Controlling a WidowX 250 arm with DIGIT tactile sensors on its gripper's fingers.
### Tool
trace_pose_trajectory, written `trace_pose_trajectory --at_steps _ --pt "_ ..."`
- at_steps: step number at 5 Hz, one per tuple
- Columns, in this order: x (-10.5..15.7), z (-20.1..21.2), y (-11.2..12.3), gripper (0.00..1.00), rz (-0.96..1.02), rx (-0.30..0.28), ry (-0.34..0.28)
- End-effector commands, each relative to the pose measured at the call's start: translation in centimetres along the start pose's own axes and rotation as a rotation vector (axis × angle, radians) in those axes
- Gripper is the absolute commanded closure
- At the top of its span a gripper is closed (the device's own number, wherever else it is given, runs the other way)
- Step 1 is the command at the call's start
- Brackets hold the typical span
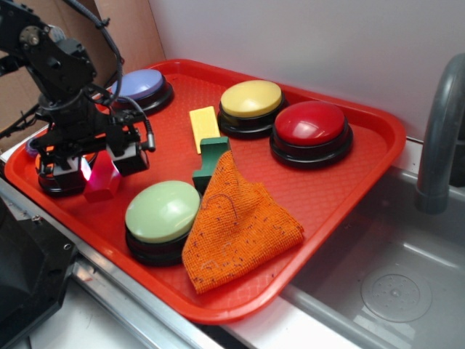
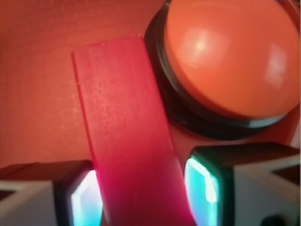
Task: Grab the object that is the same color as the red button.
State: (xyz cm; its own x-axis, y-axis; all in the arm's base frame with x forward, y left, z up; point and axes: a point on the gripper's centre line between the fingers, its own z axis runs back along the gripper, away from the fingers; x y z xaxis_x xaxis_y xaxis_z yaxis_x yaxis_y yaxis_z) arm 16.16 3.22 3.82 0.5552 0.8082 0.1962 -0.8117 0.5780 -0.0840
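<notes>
The red block (image 1: pixel 102 182) lies flat at the left of the red tray (image 1: pixel 349 189), right under my gripper (image 1: pixel 103 166). In the wrist view the red block (image 2: pixel 124 132) runs up between my two fingers, whose glowing pads press against its sides, so my gripper (image 2: pixel 141 197) is shut on it. Far across the tray at the back right sits the dark-red domed red button (image 1: pixel 311 123) on its black base.
An orange button (image 2: pixel 230 56) sits right beside the block, mostly hidden by the arm in the exterior view. Yellow button (image 1: pixel 251 99), purple button (image 1: pixel 139 86), green button (image 1: pixel 161 211), yellow block (image 1: pixel 204 125), green block (image 1: pixel 211 156) and orange cloth (image 1: pixel 236 222) share the tray. Sink (image 1: pixel 392 291) and faucet (image 1: pixel 439 138) are at the right.
</notes>
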Motion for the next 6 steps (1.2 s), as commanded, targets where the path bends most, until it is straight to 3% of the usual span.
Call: trace_pose_trajectory --at_steps 1,2,3,4,5,6 --pt "3.0 5.7 -1.8 1.0 -0.274 0.007 0.06" --pt "3.9 8.3 -2.2 1.0 -0.388 0.083 0.096" --pt "4.2 10.7 -2.7 1.0 -0.507 0.069 0.165" --pt "4.2 12.9 -2.8 1.0 -0.621 0.059 0.159" --pt "4.3 14.1 -2.9 1.0 -0.746 -0.027 0.165" --pt "3.7 13.9 -3.0 1.0 -0.815 -0.026 0.132"
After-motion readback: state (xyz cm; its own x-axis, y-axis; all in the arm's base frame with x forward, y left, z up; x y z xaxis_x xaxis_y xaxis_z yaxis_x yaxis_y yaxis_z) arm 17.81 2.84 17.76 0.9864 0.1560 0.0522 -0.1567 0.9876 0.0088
